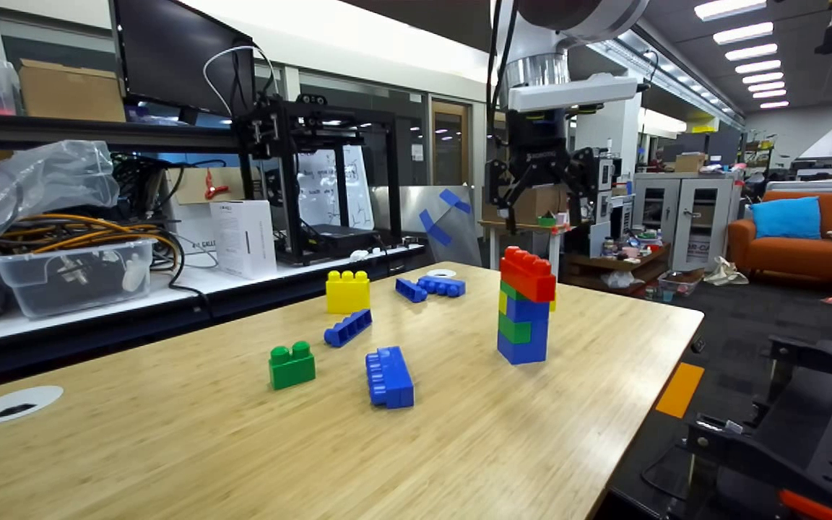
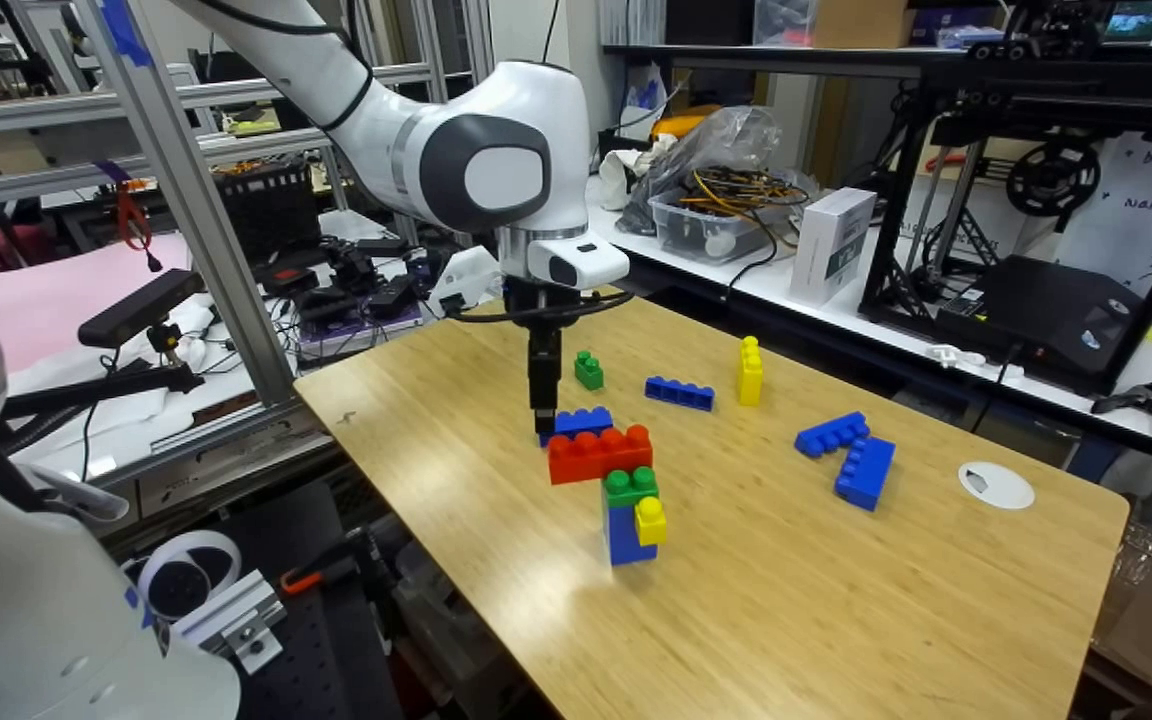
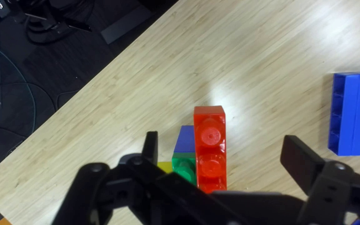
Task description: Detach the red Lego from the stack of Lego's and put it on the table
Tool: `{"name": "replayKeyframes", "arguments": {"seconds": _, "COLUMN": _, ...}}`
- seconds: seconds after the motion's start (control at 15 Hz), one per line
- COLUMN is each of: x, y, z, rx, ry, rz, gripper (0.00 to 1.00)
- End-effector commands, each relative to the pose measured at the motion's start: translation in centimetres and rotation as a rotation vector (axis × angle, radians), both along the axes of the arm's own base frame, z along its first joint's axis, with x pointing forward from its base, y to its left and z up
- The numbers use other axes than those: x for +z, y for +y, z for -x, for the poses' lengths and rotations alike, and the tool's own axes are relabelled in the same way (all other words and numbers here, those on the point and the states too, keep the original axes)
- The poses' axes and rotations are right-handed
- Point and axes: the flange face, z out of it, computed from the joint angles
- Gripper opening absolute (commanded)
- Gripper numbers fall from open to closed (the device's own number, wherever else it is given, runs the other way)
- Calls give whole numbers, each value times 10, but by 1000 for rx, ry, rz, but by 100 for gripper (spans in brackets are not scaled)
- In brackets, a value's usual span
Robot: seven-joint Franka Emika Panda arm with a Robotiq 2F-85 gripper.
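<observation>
Quite glossy, bright red Lego [image 3: 210, 149]

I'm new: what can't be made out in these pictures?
Wrist view: lower end of the red Lego, hidden by the claw.
In an exterior view: part of a loose blue brick, behind the red Lego and claw.
In an exterior view: the whiteboard, its writing cut off by the right edge.

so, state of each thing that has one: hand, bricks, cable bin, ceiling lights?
hand: open, holding nothing
tower: standing upright
red brick: on top of the tower, not yet off
loose green brick: upright, studs up
loose yellow brick: upright, studs up
loose blue bricks: four, all lying on their sides
cable bin: open, cables heaped above the rim
ceiling lights: on
</observation>
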Motion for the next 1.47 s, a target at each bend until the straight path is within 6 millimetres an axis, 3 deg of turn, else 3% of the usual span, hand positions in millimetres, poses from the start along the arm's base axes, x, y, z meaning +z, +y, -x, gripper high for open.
{"name": "replayKeyframes", "arguments": {"seconds": 0.0, "x": -13, "y": -1, "z": -7, "rx": -12, "ry": -26, "rz": 17, "gripper": 100}}
{"name": "replayKeyframes", "arguments": {"seconds": 0.73, "x": -43, "y": -11, "z": -11, "rx": 97, "ry": -27, "rz": 19, "gripper": 100}}
{"name": "replayKeyframes", "arguments": {"seconds": 1.4, "x": -54, "y": -22, "z": -17, "rx": 132, "ry": -40, "rz": -4, "gripper": 100}}
